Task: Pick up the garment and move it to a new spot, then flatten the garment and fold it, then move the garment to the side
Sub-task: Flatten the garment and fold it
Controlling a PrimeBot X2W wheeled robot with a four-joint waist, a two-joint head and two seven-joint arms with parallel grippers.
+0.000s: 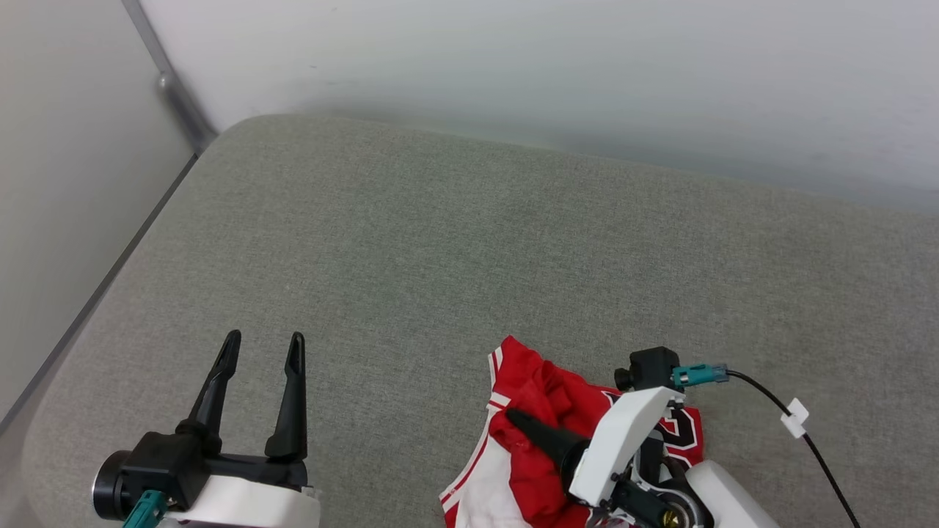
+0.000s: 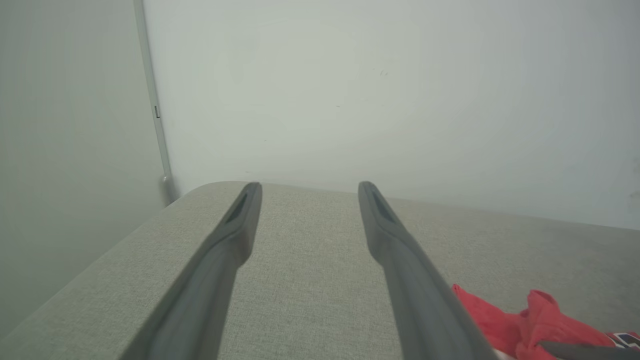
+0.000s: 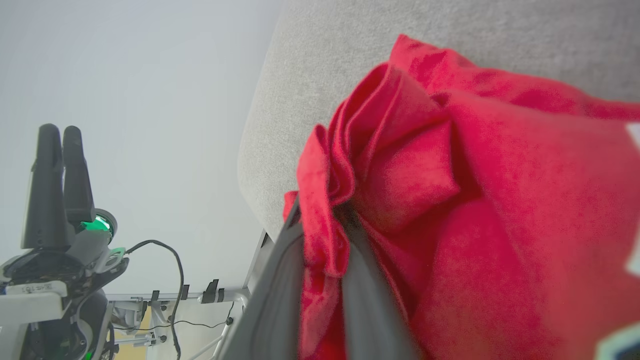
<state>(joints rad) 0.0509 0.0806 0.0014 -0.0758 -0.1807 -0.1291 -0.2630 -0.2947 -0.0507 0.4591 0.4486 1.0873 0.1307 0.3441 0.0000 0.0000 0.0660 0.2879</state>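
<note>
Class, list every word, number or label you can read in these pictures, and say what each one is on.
Nothing reads clearly.
Lettering on the garment: black-and-white characters, creased and partly hidden; unreadable.
White label on the left arm: too small and blurred.

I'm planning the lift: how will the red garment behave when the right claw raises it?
Probably floppy: the garment lies crumpled in soft folds, so most of it should hang below the right claw. Likely light, since it looks like thin cloth. The claw pinches only a narrow bunched fold, so it might slip free.
</note>
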